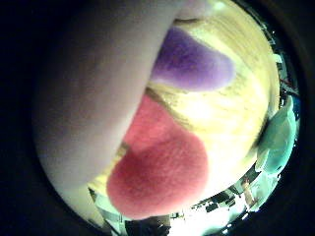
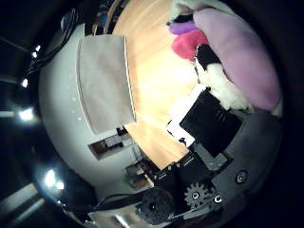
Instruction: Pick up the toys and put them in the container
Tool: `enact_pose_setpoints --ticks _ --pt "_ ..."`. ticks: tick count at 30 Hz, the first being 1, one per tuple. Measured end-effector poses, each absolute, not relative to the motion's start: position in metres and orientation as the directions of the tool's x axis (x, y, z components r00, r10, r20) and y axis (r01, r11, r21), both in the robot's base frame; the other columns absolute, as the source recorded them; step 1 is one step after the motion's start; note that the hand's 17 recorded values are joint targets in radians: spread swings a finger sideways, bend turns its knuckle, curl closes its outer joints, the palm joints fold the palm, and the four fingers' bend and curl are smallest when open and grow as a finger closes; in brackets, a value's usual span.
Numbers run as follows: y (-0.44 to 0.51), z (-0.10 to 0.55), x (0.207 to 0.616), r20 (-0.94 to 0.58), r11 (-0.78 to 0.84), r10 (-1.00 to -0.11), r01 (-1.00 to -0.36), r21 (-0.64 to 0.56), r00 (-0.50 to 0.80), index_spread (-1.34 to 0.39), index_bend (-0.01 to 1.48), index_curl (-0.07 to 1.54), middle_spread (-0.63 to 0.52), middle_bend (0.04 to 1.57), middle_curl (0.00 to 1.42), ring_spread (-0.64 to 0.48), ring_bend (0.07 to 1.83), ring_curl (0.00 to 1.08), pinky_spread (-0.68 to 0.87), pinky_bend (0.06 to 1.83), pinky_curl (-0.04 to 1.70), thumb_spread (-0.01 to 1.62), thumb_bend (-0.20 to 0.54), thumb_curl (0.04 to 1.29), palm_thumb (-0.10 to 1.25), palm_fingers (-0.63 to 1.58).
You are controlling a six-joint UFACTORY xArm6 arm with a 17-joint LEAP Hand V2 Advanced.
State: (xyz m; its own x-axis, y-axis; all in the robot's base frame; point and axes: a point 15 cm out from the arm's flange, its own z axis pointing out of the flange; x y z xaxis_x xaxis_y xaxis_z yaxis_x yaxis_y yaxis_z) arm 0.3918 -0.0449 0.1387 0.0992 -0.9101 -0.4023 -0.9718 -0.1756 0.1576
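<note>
A plush toy [image 1: 162, 172] (pink, purple and pale parts) is held close against the palm, apparently gripped by the hand [image 2: 204, 123], above the wooden table [image 2: 152, 71]; transfer to the container [image 2: 104, 80] is judged outstanding.

Hand [image 2: 204, 142]: black block housings with white plates, a small grey gear [image 2: 195, 194] beside a round black knob [image 2: 154, 205].
</note>
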Motion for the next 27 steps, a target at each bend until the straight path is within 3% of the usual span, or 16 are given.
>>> enact_pose_setpoints --ticks 13,27 --pt "-0.0449 0.1398 0.3922 -0.402 -0.175 -0.91 -0.972 0.155 0.1 -0.47 1.0 0.94 -0.41 1.07 0.95 -0.31 1.39 0.71 -0.21 1.63 0.49 1.02 0.093 0.78 1.1 0.97" --pt "-0.0449 0.1398 0.3922 -0.402 -0.175 -0.91 -0.972 0.155 0.1 -0.43 1.07 1.01 -0.38 1.12 1.05 -0.31 1.4 0.81 -0.2 1.65 0.55 1.01 0.072 0.87 1.13 0.92"
